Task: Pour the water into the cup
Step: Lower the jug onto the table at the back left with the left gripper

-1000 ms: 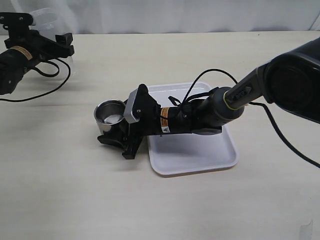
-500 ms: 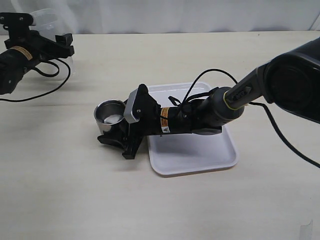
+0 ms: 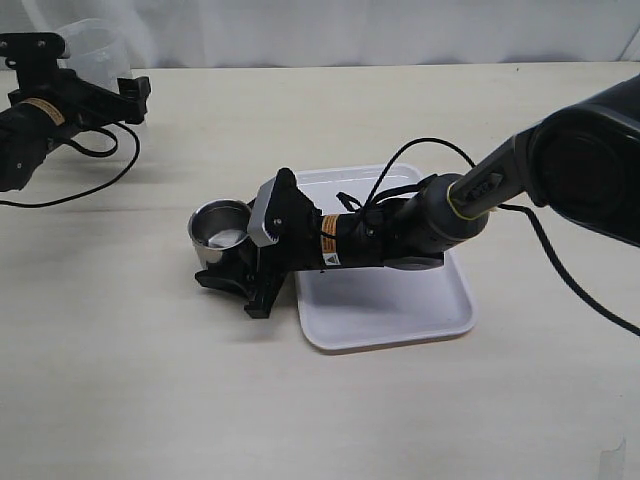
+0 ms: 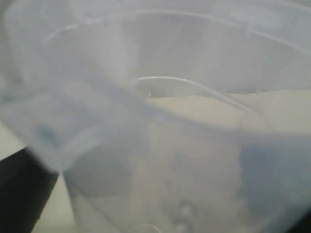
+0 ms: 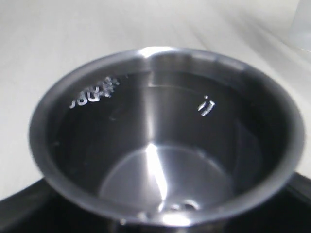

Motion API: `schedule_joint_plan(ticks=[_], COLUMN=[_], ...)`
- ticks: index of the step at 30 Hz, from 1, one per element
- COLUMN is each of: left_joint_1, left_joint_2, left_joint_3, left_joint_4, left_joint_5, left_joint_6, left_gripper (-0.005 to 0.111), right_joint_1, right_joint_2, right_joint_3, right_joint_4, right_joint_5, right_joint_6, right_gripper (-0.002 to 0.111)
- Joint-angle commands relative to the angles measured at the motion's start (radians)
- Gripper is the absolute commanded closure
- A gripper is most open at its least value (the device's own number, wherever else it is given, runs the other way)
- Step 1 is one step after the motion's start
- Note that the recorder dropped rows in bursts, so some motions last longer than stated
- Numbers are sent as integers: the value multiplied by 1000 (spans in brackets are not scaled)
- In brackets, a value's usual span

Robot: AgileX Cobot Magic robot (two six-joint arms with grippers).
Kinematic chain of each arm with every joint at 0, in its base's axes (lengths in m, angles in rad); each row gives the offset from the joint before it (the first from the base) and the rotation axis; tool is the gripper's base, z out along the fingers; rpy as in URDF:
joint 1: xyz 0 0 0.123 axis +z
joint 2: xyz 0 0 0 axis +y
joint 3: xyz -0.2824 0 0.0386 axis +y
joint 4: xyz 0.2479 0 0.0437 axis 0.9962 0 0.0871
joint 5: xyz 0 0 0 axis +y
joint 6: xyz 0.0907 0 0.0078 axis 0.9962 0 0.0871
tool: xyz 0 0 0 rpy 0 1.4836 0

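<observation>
You have the cup (image 3: 215,225) standing just left of the tray (image 3: 400,310). The beaker (image 3: 90,45) sits far behind, leftward, well apart.

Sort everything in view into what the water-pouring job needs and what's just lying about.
Needed for the job: cup; the water pooled in its bottom; translucent beaker; left hand; right hand.

Just lying about: white tray, resting on the table.
</observation>
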Motion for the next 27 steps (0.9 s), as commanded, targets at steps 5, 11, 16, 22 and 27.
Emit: schedule_joint_plan(ticks=[5,11,16,22,27], left_joint_1=[0,0,15,52,58], left_joint_2=[-2,-5,-49,-110,-162], left_joint_3=[34,82,140,234,310], left_joint_4=[-8,-8,-12,-12,-7], left_joint_5=[-38,-79,-94,-133,-166], left_joint_6=[20,61,97,97,97], left_gripper=[9,9,9,9,9], right_joint_1=[1,1,1,1,1], right_joint_2=[-3,-3,-3,-3,-3], right_joint_3=[-1,-1,-1,-1,-1], right_joint_4=[-11,-11,-11,-11,-11], right_joint_5=[19,19,19,19,19], right_joint_6=[-3,-3,-3,-3,-3], right_gripper=[104,104,104,104,104])
